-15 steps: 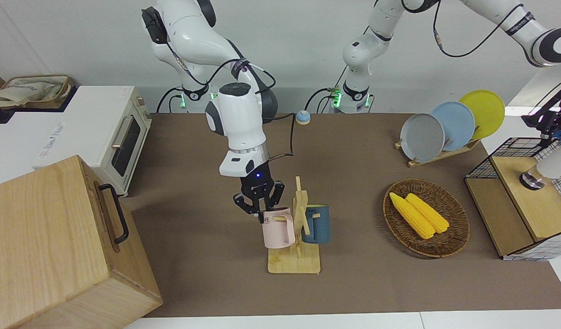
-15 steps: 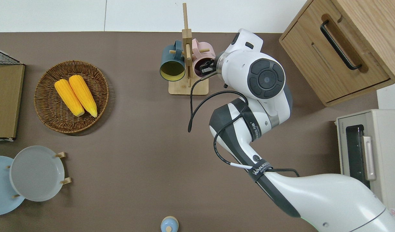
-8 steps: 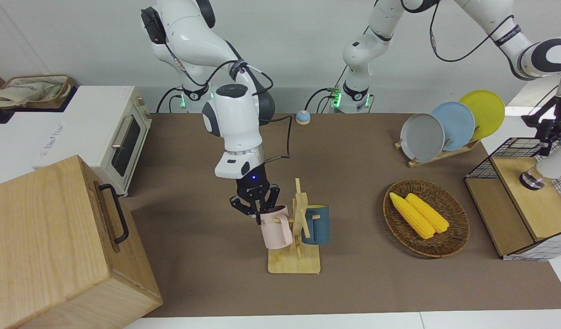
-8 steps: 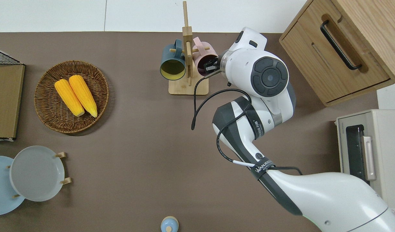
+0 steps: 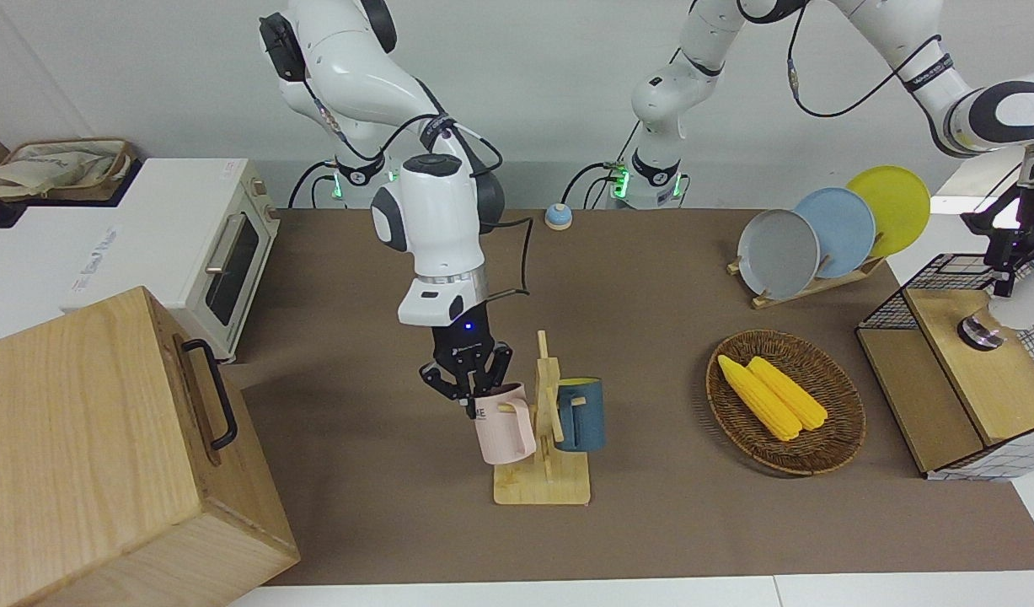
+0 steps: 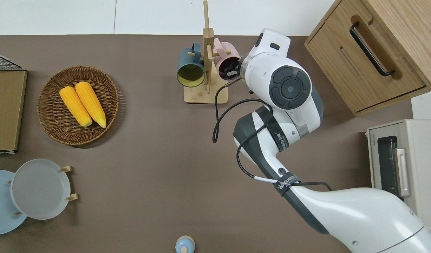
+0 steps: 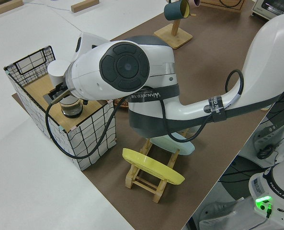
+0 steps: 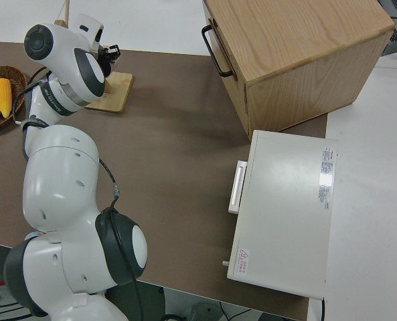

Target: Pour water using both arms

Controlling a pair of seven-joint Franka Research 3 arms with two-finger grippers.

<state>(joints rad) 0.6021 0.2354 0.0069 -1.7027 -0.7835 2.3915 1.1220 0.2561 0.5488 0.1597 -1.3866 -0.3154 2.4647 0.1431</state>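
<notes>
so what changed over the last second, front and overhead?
The right hand, gripping the rim of the pink mug, has dragged the mug toward the right arm's end of the table and tilted it; the wooden mug rack now leans with it, its base unmoved. At the wire basket, the left hand has shifted slightly over the white bottle. The blue mug shifted slightly with the rack; the corn basket and plates stayed put.

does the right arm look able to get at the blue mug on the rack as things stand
Probably not directly. The right gripper is at the rim of the pink mug, and the rack's upright post stands between that mug and the blue mug. It would likely need to let go and come round the post.
</notes>
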